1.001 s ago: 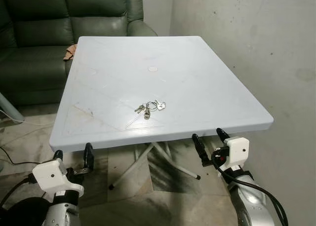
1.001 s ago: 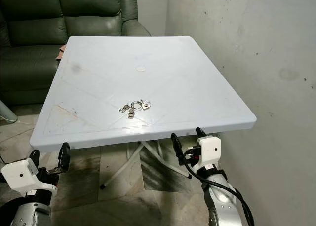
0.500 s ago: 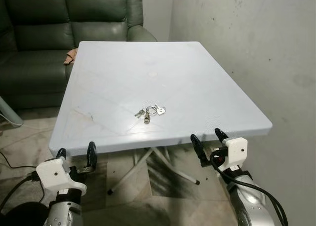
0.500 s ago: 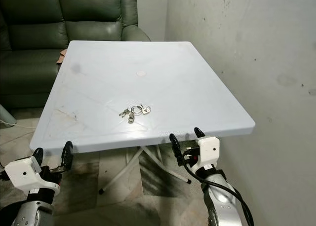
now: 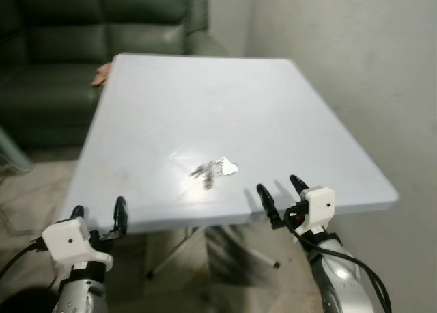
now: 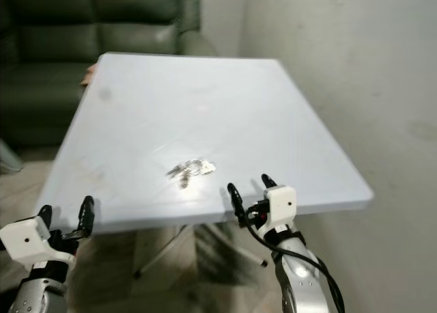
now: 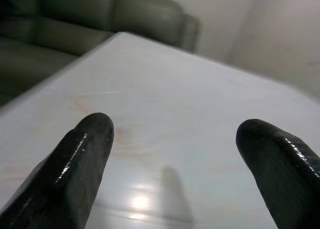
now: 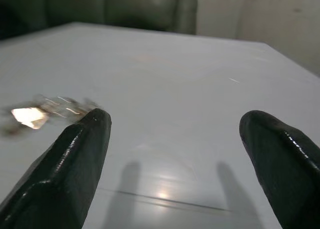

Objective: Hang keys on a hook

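A small bunch of silver keys (image 5: 213, 169) on a ring lies on the pale blue table (image 5: 205, 94), a little in from its near edge. My right gripper (image 5: 281, 193) hovers open over that near edge, to the right of the keys (image 8: 45, 111) and short of them. My left gripper (image 5: 97, 214) is open too, at the table's near left corner, well apart from the keys. Both eye views are blurred.
A dark green sofa (image 5: 75, 46) stands behind the table on the left. A grey plaster wall (image 5: 369, 67) runs close along the table's right side. Folding metal legs (image 5: 184, 248) show beneath the tabletop on a tiled floor.
The whole picture has shifted and blurred, so the camera has moved closer to the table. Both grippers have come forward to the table's near edge, the right one also up, still open.
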`<state>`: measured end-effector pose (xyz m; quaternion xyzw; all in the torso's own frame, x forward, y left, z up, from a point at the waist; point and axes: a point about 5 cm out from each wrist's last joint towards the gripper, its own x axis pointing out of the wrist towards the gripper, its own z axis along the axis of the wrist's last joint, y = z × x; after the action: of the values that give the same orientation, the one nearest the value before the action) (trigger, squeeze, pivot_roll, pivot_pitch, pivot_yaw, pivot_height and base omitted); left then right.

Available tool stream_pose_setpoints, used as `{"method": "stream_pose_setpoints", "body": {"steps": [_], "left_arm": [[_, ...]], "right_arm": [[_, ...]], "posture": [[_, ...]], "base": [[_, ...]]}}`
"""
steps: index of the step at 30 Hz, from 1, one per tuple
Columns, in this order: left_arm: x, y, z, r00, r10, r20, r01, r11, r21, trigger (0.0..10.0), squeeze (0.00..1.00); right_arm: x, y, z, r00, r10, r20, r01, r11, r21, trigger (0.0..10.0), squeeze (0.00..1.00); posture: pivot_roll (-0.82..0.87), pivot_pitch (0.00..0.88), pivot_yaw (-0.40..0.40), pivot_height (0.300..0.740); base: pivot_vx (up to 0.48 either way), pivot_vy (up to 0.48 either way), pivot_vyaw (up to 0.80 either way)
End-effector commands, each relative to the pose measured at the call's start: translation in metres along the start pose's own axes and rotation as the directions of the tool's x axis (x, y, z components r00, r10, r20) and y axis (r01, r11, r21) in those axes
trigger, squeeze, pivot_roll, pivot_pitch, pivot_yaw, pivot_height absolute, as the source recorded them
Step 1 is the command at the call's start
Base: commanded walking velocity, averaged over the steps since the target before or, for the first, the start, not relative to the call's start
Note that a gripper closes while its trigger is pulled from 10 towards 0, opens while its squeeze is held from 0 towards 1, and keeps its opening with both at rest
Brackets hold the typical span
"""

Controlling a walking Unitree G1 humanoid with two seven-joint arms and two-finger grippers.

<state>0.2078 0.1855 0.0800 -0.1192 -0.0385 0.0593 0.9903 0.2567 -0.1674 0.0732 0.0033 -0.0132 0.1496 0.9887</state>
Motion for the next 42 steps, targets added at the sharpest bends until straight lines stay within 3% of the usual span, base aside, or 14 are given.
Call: {"method": "stream_pose_setpoints", "body": {"steps": [1, 5, 17, 21, 29, 33, 38, 42], "left_arm": [[-0.002, 0.01, 0.004, 1.0, 0.015, 0.004, -0.015, 0.999, 0.038, 10.0, 0.0], [-0.002, 0.009, 0.004, 1.0, 0.01, 0.005, -0.011, 0.999, 0.038, 10.0, 0.0], [-0.002, 0.007, 0.004, 1.0, 0.023, 0.005, -0.023, 0.997, 0.072, 10.0, 0.0], [-0.002, 0.006, 0.001, 1.0, 0.02, -0.003, -0.02, 0.997, 0.068, 10.0, 0.0], [-0.004, -0.001, -0.006, 0.999, -0.032, -0.034, 0.035, 0.996, 0.085, 10.0, 0.0], [-0.009, -0.006, -0.012, 0.994, -0.092, -0.055, 0.099, 0.986, 0.131, 10.0, 0.0], [-0.015, -0.017, -0.018, 0.98, -0.181, -0.085, 0.195, 0.959, 0.207, 10.0, 0.0], [-0.018, -0.023, -0.019, 0.973, -0.213, -0.085, 0.227, 0.948, 0.222, 10.0, 0.0]], "right_arm": [[0.008, 0.009, 0.009, 0.999, 0.03, 0.039, -0.031, 1.0, 0.008, 10.0, 0.0], [0.009, 0.01, 0.008, 0.999, 0.045, 0.028, -0.044, 0.998, -0.036, 10.0, 0.0], [0.01, 0.01, 0.007, 0.999, 0.044, 0.017, -0.043, 0.999, -0.032, 10.0, 0.0], [0.012, 0.008, 0.007, 0.999, 0.046, 0.021, -0.046, 0.999, -0.006, 10.0, 0.0], [0.016, 0.007, 0.005, 0.998, 0.06, -0.025, -0.062, 0.996, -0.063, 10.0, 0.0], [0.024, 0.001, 0.004, 0.997, 0.059, -0.054, -0.064, 0.995, -0.083, 10.0, 0.0], [0.044, -0.008, 0.012, 0.984, 0.149, -0.098, -0.161, 0.978, -0.132, 10.0, 0.0], [0.057, -0.013, 0.021, 0.968, 0.227, -0.104, -0.243, 0.952, -0.188, 10.0, 0.0]], "posture": [[-0.01, 0.0, -0.047, 0.74], [-0.01, 0.0, -0.047, 0.74], [-0.01, 0.0, -0.05, 0.74], [-0.01, 0.0, -0.054, 0.74], [-0.01, 0.0, -0.053, 0.74], [-0.01, 0.0, -0.051, 0.74], [0.0, 0.0, -0.06, 0.74], [0.01, 0.0, -0.072, 0.74]], "base": [[0.352, 0.0, 0.0], [0.337, 0.0, 0.2], [0.106, 0.0, 0.8], [0.0, 0.0, 0.0], [0.0, 0.0, 0.0], [0.0, 0.0, 0.0], [0.0, 0.0, 0.0], [0.0, 0.0, 0.0]]}}
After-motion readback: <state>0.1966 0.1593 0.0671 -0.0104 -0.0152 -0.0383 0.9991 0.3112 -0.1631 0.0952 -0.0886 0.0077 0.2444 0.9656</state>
